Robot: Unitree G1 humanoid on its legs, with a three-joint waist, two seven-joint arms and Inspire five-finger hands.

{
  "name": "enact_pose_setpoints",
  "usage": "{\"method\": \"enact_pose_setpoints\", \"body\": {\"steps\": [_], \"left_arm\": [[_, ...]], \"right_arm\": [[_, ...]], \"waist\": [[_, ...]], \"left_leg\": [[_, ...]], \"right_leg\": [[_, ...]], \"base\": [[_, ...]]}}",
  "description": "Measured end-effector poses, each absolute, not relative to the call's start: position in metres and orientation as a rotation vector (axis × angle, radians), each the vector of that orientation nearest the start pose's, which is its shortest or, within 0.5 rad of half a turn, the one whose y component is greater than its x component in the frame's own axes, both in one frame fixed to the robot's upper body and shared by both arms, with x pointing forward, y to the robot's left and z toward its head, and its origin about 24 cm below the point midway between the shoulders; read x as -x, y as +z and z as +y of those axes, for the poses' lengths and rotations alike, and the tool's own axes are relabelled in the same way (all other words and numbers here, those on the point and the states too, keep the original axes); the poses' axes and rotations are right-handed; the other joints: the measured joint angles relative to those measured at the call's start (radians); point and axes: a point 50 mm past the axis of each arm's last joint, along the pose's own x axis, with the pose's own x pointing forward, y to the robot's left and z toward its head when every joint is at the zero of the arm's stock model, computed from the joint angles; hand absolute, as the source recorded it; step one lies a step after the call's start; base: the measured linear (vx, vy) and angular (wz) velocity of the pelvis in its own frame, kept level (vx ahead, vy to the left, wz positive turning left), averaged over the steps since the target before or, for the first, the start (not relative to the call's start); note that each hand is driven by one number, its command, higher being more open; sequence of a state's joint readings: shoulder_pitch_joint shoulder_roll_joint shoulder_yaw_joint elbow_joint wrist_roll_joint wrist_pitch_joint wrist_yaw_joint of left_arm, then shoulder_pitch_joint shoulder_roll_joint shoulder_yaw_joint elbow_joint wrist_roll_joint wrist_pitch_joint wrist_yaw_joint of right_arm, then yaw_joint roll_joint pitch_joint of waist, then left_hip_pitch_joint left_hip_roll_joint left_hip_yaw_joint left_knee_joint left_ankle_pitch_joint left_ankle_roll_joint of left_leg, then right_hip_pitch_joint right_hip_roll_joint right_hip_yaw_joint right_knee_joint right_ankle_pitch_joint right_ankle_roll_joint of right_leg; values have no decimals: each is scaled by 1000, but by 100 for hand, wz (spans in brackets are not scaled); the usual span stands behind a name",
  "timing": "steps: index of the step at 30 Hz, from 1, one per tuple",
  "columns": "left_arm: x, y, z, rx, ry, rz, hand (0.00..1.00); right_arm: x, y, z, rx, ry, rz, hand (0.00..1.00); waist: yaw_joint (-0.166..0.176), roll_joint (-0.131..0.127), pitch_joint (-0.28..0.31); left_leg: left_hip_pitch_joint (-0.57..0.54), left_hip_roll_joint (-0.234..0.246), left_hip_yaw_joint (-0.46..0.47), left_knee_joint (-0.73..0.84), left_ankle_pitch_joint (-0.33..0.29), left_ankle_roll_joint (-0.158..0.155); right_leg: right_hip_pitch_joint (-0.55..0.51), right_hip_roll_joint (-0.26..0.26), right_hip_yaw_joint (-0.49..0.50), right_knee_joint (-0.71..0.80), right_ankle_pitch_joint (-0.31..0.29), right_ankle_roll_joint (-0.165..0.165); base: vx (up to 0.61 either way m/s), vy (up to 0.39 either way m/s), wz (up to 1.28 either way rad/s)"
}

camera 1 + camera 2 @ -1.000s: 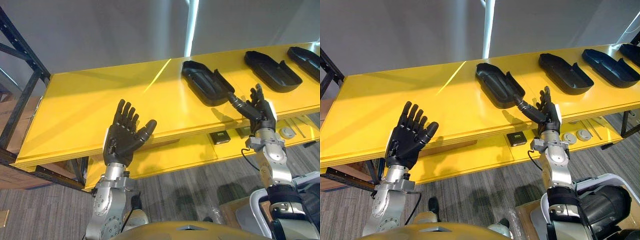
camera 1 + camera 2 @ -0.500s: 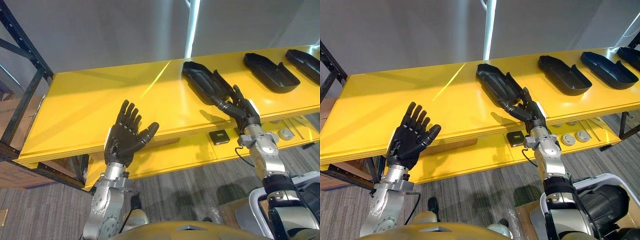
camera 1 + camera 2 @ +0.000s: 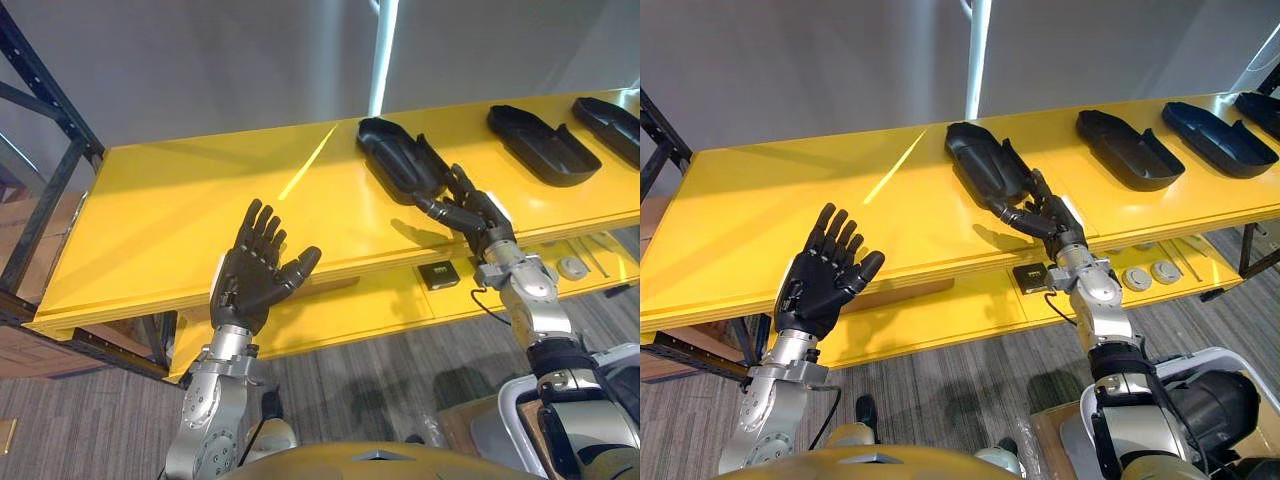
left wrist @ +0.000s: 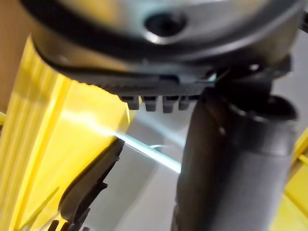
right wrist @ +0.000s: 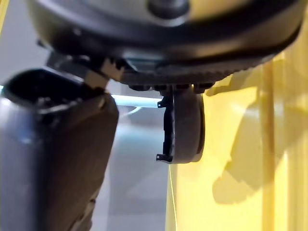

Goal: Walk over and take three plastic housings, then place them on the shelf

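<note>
Several black plastic housings lie in a row on the yellow shelf [image 3: 180, 220]. The leftmost housing [image 3: 398, 158] [image 3: 983, 163] has my right hand [image 3: 480, 215] [image 3: 1055, 220] at its near end, fingers straight and touching its rim. In the right wrist view that housing [image 5: 185, 125] shows just past the hand. Three more housings [image 3: 545, 143] [image 3: 612, 125] lie further right. My left hand [image 3: 250, 280] [image 3: 818, 285] hovers open and palm inward in front of the shelf's front edge, holding nothing.
A lower yellow shelf holds a small black box [image 3: 437, 273] and round grey parts [image 3: 1137, 276]. A dark rack upright [image 3: 40, 190] stands at the left end. The left half of the top shelf is bare. A grey wall rises behind.
My right hand has moved left and forward onto the leftmost housing's near end, and that housing has slid a little left and back. The left hand has barely moved.
</note>
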State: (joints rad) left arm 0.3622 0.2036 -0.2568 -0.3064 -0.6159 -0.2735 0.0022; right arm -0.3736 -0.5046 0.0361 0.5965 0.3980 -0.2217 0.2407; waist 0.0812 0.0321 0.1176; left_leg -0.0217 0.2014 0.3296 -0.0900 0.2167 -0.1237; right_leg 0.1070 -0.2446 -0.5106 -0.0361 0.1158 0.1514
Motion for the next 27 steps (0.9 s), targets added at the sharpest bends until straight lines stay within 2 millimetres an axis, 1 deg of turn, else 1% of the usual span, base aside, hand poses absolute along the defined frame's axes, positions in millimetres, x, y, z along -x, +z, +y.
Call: {"method": "enact_pose_setpoints", "body": {"steps": [4, 8, 10, 13, 16, 20, 25, 27], "left_arm": [[-177, 55, 146, 510, -112, -130, 100], [-177, 55, 146, 507, -117, -131, 100], [-177, 55, 146, 504, -121, -133, 100], [-177, 55, 146, 503, -126, -134, 100], [-177, 55, 146, 503, -126, -133, 100], [-177, 55, 145, 498, -126, -130, 100], [-177, 55, 145, 469, -134, -129, 100], [-176, 55, 143, 470, -141, -128, 100]], "right_arm": [[-316, 65, -255, 121, 123, -18, 100], [-314, 71, -251, 160, 127, -51, 100], [-309, 81, -251, 158, 118, -106, 100], [-309, 96, -255, 151, 71, -168, 100], [-308, 103, -262, 142, 6, -198, 100], [-308, 104, -268, 129, -70, -208, 100], [-307, 104, -269, 127, -98, -210, 100], [-304, 105, -271, 123, -135, -220, 100]], "waist": [[0, 1, 0], [-2, 3, 2], [-2, 6, 4], [-4, 9, 7], [-4, 9, 7], [-4, 9, 7], [-5, 9, 7], [-4, 9, 7]], "left_leg": [[0, 0, 0, 0, -1, 0], [0, 0, 1, 0, -2, -1], [0, 0, 2, 0, -3, -2], [0, 0, 2, 0, -2, -1], [1, -1, 2, 0, -1, 0], [2, 0, 4, 0, -1, 0], [11, 1, 14, 0, -8, -3], [11, 1, 18, 0, -9, -3]], "right_leg": [[0, 0, 2, 0, -3, 4], [-1, 0, 5, -2, -3, 4], [0, 0, 6, -3, -2, 4], [0, 0, 6, -3, 0, 1], [0, 0, 7, -3, -1, 1], [0, 0, 10, -3, -1, 1], [-1, 0, 22, -2, -4, 5], [-3, 0, 26, -4, -4, 5]], "base": [[0, 0, 0], [0, 0, 0], [0, 0, 0], [0, 0, 0], [0, 0, 0], [0, 0, -1], [-4, 2, -6], [-18, 9, -6]]}}
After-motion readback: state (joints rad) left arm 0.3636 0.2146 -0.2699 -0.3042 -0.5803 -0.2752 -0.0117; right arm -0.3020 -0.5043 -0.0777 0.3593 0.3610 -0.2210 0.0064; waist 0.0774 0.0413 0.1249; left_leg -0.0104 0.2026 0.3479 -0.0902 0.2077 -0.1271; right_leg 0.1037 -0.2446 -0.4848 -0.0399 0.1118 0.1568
